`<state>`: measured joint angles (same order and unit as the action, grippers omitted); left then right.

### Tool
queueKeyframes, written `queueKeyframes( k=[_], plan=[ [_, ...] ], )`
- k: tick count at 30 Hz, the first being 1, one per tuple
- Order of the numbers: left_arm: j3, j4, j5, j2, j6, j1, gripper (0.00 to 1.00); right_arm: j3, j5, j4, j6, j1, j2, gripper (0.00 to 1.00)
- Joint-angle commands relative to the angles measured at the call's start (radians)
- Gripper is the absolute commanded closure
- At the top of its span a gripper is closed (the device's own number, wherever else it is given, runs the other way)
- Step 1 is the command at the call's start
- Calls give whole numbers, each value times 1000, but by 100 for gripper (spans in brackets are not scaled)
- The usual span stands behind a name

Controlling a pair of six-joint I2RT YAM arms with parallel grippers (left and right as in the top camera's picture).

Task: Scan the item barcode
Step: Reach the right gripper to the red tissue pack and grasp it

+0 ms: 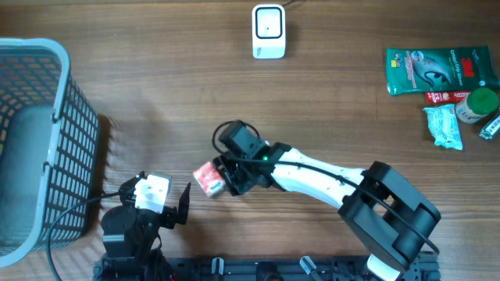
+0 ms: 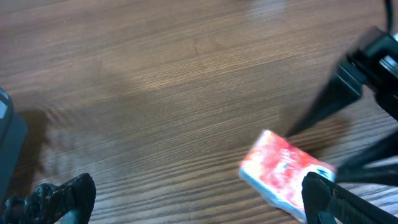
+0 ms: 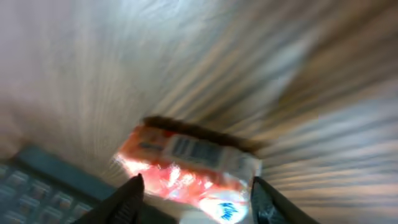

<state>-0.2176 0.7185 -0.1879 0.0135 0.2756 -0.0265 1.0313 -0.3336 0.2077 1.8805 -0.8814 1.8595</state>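
Observation:
The item is a small red and white packet [image 1: 208, 178] lying left of the table's middle, near the front. In the right wrist view the packet [image 3: 186, 165] shows a barcode strip on its upper side. My right gripper [image 1: 224, 178] reaches it from the right. Its two dark fingers [image 3: 132, 194] stand against the packet's two ends, and the right gripper [image 3: 196, 200] is shut on it. My left gripper [image 1: 156, 199] rests open at the front left. The packet [image 2: 283, 168] lies just beyond the right finger of the left gripper [image 2: 193, 202]. A white scanner [image 1: 268, 31] stands at the back.
A grey mesh basket [image 1: 47, 140] fills the left side. At the far right lie a green pouch [image 1: 437, 70], a white wrapped packet [image 1: 443, 126] and a green-capped bottle [image 1: 478, 105].

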Motion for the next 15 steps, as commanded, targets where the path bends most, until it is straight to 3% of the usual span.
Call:
queueKeyframes(
  k=[1,5,12,13,15],
  plan=[
    [3,-2,-2,-6,8,-4,0,1,-70,-46,-82,-7,17,47],
    [3,-2,-2,-6,8,-4,0,1,-112,-5,-82,-37,17,47],
    [3,-2,-2,-6,8,-4,0,1,17,-84,-98,-78,70,48],
    [3,-2,-2,-6,8,-4,0,1,16,-99,-100,-78,87,51],
    [3,-2,-2,-6,8,-4,0,1,-3,-115,-102,-77,108,72]
  ],
)
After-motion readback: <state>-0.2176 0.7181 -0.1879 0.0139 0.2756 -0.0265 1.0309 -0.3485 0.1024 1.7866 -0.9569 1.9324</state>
